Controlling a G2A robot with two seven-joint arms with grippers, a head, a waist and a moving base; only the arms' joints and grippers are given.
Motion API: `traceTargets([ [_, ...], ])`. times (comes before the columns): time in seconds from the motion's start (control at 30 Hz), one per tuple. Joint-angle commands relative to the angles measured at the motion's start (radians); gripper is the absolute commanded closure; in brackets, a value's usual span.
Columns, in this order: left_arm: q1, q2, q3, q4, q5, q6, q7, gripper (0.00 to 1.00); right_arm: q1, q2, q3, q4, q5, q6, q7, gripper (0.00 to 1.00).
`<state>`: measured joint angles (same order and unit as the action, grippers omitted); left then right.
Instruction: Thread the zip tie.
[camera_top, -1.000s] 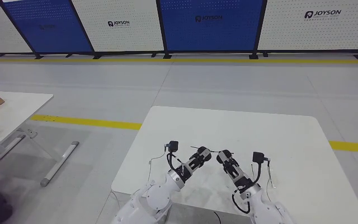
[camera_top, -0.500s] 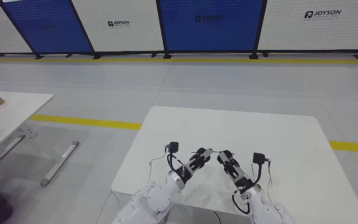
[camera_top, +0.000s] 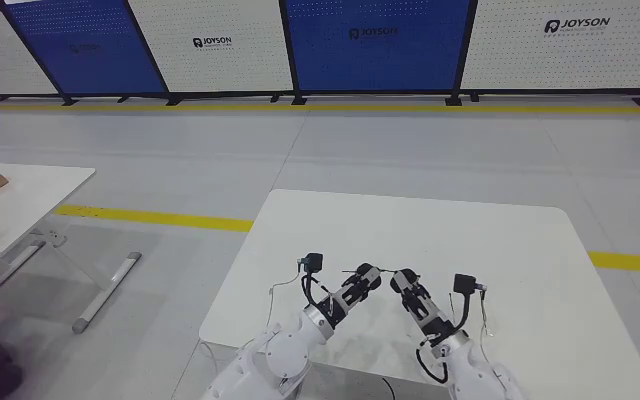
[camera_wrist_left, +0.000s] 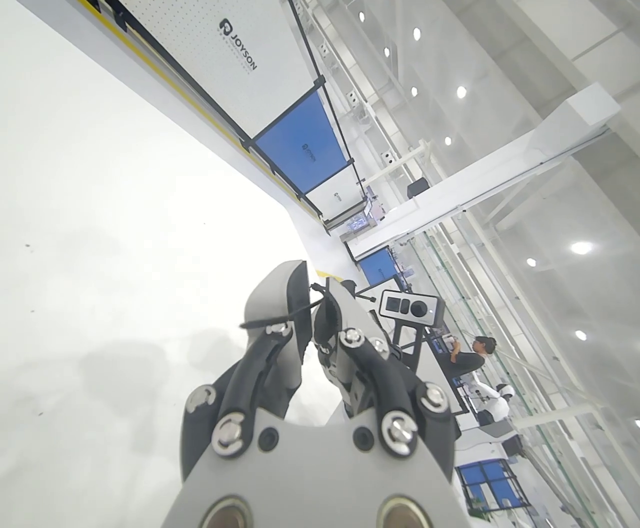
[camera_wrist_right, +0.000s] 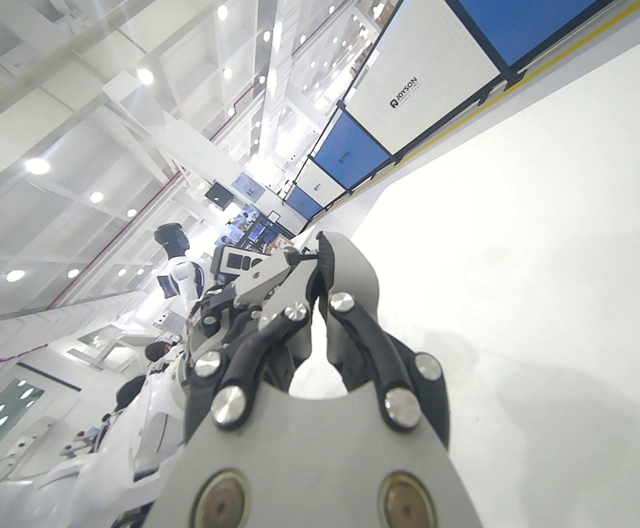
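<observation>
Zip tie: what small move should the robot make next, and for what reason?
The left hand is shut on the zip tie, whose tail sticks out past its finger, and both hands hang close together above the table. So probably ease the right hand a little closer, keeping it in line with the tie.

Top cam: mounted high above the arms, pitched down and forward across the white table (camera_top: 480, 225) to the partition panels (camera_top: 375, 45). It is the widest and farthest view.

Left wrist cam: just behind the left gripper (camera_wrist_left: 312, 305), sighting along its fingers. Very close and rolled, with tabletop and ceiling beyond.

Right wrist cam: same placement behind the right gripper (camera_wrist_right: 317, 272).

All three share the tabletop and panels. The wrist cams point toward each other.
</observation>
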<state>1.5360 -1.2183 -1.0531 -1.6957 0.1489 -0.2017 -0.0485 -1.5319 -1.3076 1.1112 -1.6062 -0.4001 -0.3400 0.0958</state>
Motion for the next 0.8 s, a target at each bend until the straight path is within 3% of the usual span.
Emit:
traceTargets([
  [0.0, 0.0, 0.0, 0.001, 0.0, 0.0, 0.001, 0.002, 1.0, 0.0, 0.0, 0.001, -0.001, 0.0, 0.0, 0.002, 1.0],
  [0.13, 0.0, -0.001, 0.002, -0.001, -0.003, 0.003, 0.008, 1.0, -0.001, 0.001, 0.003, -0.001, 0.002, 0.0, 0.005, 1.0],
  [0.17, -0.001, -0.002, 0.002, -0.001, -0.004, 0.004, 0.009, 0.96, -0.001, 0.001, 0.004, -0.001, 0.003, 0.0, 0.005, 1.0],
  [0.2, -0.001, -0.002, 0.003, -0.001, -0.004, 0.004, 0.01, 1.0, -0.001, 0.001, 0.004, -0.001, 0.004, 0.0, 0.006, 1.0],
  [0.77, -0.01, -0.002, 0.006, 0.0, -0.014, 0.008, -0.018, 1.0, 0.008, 0.005, -0.001, -0.004, -0.001, 0.0, 0.042, 1.0],
])
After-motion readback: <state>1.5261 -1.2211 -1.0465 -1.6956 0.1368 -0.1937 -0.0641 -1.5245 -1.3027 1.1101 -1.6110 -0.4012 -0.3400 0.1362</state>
